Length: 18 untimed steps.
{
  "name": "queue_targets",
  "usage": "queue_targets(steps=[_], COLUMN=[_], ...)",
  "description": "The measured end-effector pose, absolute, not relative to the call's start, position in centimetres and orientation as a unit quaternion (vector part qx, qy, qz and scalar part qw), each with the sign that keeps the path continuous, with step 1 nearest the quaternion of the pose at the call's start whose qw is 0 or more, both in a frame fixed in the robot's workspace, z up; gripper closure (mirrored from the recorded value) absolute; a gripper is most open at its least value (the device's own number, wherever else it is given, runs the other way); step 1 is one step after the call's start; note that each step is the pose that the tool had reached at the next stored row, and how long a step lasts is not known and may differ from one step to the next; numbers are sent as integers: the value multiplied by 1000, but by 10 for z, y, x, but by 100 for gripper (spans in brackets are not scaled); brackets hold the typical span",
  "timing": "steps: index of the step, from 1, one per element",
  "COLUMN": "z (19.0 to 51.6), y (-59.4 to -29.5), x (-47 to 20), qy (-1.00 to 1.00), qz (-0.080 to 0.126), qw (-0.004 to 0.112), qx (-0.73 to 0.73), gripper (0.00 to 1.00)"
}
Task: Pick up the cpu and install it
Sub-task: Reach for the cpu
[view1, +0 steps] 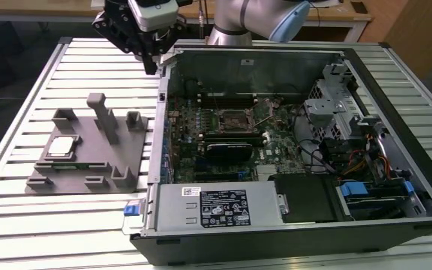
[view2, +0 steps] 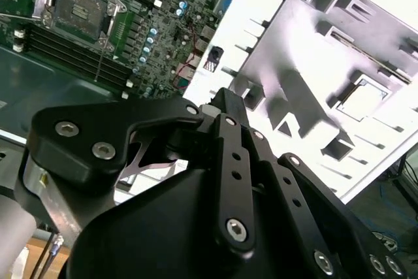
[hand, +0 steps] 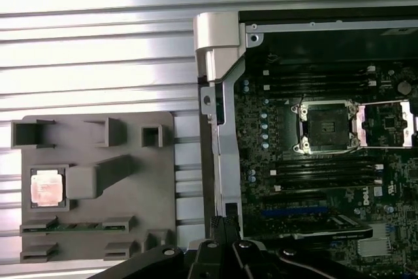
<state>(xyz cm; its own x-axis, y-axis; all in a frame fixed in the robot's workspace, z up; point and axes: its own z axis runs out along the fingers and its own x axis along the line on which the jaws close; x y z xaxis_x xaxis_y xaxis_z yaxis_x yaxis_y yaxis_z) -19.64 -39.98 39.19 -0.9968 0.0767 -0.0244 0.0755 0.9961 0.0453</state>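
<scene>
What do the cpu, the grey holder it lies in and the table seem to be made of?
The cpu: metal top, it seems, with a silvery sheen. The grey holder: probably plastic, matt and uniformly grey. The table: likely aluminium, bright ribbed slats reflecting light.

Slatted metal counter (view1: 21, 214) carrying a grey fixture tray (view1: 88, 154) and, at the exterior view's right, an open computer case (view1: 291, 243). The cpu (view1: 60, 147) lies flat in a recess of the tray, silver top upward. The pincer (view1: 151, 66) hangs above the case's far corner, well apart from the cpu. The dark motherboard socket (view1: 236, 119) sits near the board's middle.
</scene>
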Motion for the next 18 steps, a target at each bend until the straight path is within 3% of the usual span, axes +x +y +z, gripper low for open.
queue_targets(steps=[18], z=[392], y=[-400], x=[-217], qy=[999], qz=[23], qw=[13], qx=[38], gripper=[89])
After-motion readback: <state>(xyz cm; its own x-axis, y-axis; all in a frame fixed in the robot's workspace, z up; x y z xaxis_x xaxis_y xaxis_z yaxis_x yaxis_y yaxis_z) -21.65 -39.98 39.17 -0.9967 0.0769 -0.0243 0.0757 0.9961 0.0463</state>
